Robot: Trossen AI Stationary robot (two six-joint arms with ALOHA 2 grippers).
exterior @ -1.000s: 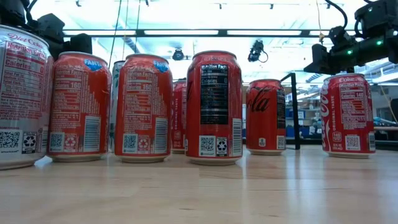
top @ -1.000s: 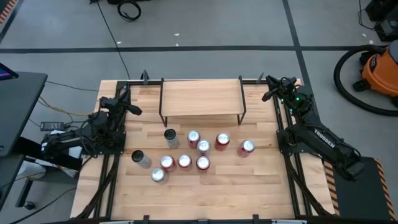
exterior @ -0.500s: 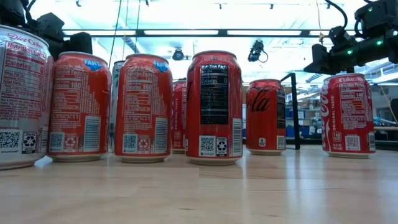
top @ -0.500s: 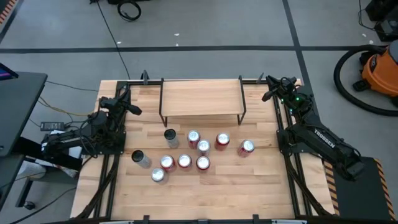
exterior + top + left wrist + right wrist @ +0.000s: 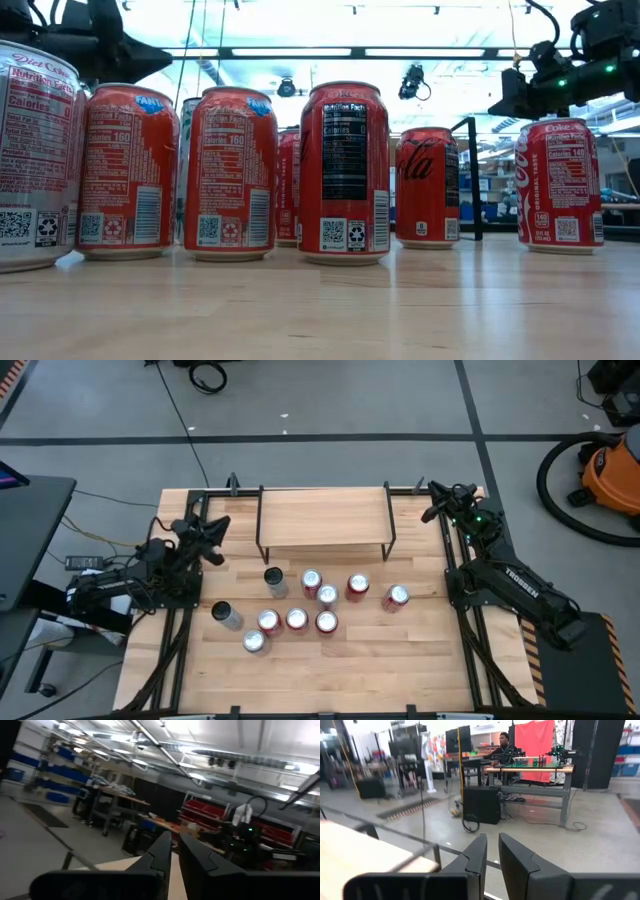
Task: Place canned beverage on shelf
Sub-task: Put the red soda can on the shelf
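Observation:
Several cans, most of them red, stand upright on their bases in the middle of the wooden table [image 5: 240, 670], among them a red can [image 5: 357, 588] and a silver one [image 5: 275, 581]. They also fill the low view, where one red can [image 5: 345, 170] stands in the middle. The shelf [image 5: 323, 518], a light plank on thin black legs, stands bare at the table's far side. My left gripper [image 5: 221, 523] hangs shut and empty to the left of the shelf, and its wrist view [image 5: 175, 857] looks into the room. My right gripper [image 5: 428, 513] is shut and empty at the far right corner, as its wrist view [image 5: 492, 852] also shows.
One can [image 5: 226, 615] sits apart at the left of the group, and another [image 5: 397, 597] at its right. Bare tabletop lies in front of the cans. Black frame rails [image 5: 176, 650] run along both sides of the table.
My left gripper has risen and swung a little to the right, and it has tipped upward. Its fingers stay shut. The cans, the shelf and my right arm have kept still.

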